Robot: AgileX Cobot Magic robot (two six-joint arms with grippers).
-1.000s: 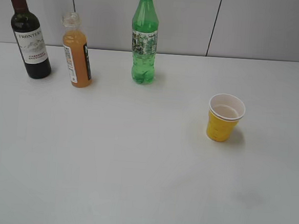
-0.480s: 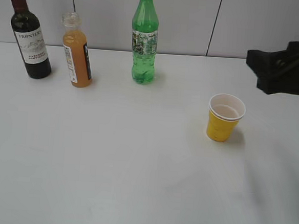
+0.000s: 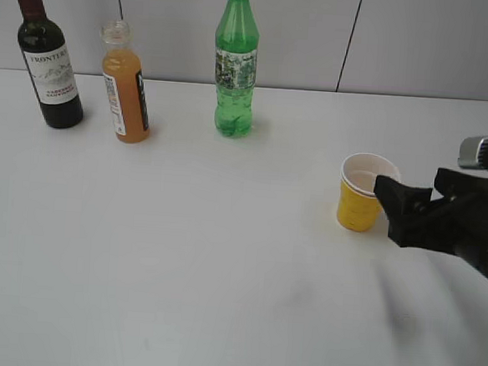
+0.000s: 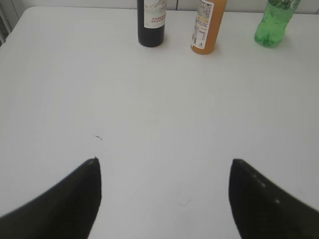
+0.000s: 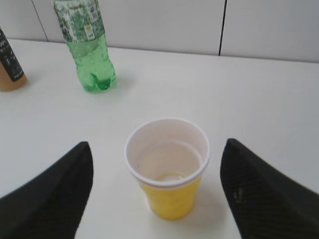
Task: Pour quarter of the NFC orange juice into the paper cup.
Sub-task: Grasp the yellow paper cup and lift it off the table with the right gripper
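The NFC orange juice [image 3: 126,87] stands uncapped at the back left of the table; it also shows in the left wrist view [image 4: 208,27] and at the edge of the right wrist view [image 5: 10,74]. The yellow paper cup [image 3: 363,192] stands upright at the right. My right gripper [image 3: 397,212] is open just right of the cup; in the right wrist view the cup [image 5: 168,167] sits between and ahead of the open fingers [image 5: 157,186], untouched. My left gripper [image 4: 164,194] is open and empty over bare table, far from the bottles; it is out of the exterior view.
A dark wine bottle [image 3: 48,56] stands left of the juice and a tall green bottle [image 3: 235,65] to its right, all near the back wall. The white table [image 3: 205,264] spreads in front.
My right arm has come in from the right edge, moving down and left, and its open gripper is now close beside the paper cup. The bottles and cup have not moved.
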